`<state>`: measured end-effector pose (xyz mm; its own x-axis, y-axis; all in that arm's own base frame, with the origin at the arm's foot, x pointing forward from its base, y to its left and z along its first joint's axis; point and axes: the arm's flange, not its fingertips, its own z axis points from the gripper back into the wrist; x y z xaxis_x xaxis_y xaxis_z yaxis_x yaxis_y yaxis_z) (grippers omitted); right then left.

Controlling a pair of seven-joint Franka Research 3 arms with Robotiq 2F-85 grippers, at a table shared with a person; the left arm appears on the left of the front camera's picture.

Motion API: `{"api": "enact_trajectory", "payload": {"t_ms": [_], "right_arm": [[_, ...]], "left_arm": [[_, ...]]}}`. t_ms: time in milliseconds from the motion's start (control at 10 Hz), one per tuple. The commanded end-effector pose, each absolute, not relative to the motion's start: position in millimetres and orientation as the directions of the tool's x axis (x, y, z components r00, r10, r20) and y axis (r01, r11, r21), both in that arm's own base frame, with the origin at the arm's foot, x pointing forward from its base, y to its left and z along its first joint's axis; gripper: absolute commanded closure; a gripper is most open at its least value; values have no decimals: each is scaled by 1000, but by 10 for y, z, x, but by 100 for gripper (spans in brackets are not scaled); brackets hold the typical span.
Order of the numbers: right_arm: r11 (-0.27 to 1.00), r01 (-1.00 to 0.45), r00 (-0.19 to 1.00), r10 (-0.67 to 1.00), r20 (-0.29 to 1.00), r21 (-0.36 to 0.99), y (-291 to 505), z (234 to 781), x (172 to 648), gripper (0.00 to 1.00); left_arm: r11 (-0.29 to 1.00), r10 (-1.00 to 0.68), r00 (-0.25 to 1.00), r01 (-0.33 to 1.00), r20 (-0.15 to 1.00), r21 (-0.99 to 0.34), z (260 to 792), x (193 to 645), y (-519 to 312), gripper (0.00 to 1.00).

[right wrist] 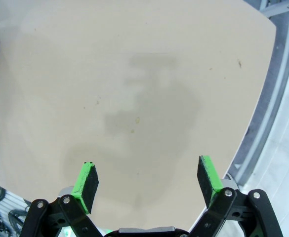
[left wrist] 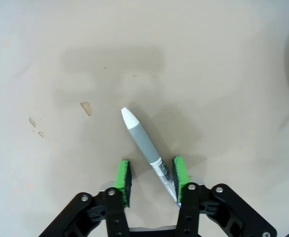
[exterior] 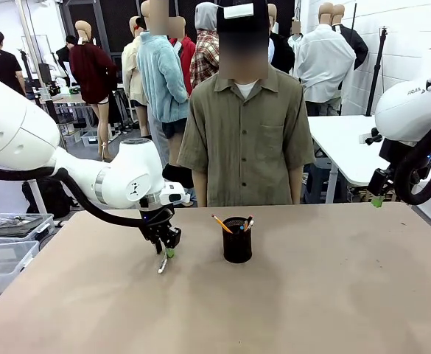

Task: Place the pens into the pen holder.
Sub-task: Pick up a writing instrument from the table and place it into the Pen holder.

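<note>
While at least three pens (exterior: 245, 222) already stand in the black mesh pen holder (exterior: 237, 243) near the table's (exterior: 311, 295) middle, one orange with a dark tip leaning out, another pen (left wrist: 143, 143) lies on the tabletop: grey barrel, white tip, silver end. The left gripper (left wrist: 151, 178) straddles its silver end, one green pad (left wrist: 179, 173) touching it, the other apart. The right gripper (right wrist: 149, 180) hangs spread wide, holding nothing.

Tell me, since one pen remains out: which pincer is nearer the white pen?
Left. The left pincer straddles the white pen on the table; the right pincer hangs far off at the table's edge.
</note>
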<state>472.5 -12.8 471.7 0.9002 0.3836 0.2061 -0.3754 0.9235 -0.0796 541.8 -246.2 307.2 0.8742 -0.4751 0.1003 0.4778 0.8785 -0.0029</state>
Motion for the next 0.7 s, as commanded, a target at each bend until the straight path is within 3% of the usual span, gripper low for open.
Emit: {"api": "enact_trajectory", "payload": {"t_ms": [0, 400, 600], "right_arm": [[921, -379, 899, 390, 197, -95, -135, 4705, 4700, 0], [921, -379, 899, 390, 197, -95, -135, 4705, 4700, 0], [921, -379, 899, 390, 197, -95, -135, 4705, 4700, 0]], "left_arm": [[890, -456, 887, 454, 72, 42, 2989, 5453, -2532, 100], [873, -486, 863, 487, 135, 32, 3100, 5406, -2468, 100], [797, -567, 789, 598, 238, -85, 3245, 5373, -2363, 100]]}}
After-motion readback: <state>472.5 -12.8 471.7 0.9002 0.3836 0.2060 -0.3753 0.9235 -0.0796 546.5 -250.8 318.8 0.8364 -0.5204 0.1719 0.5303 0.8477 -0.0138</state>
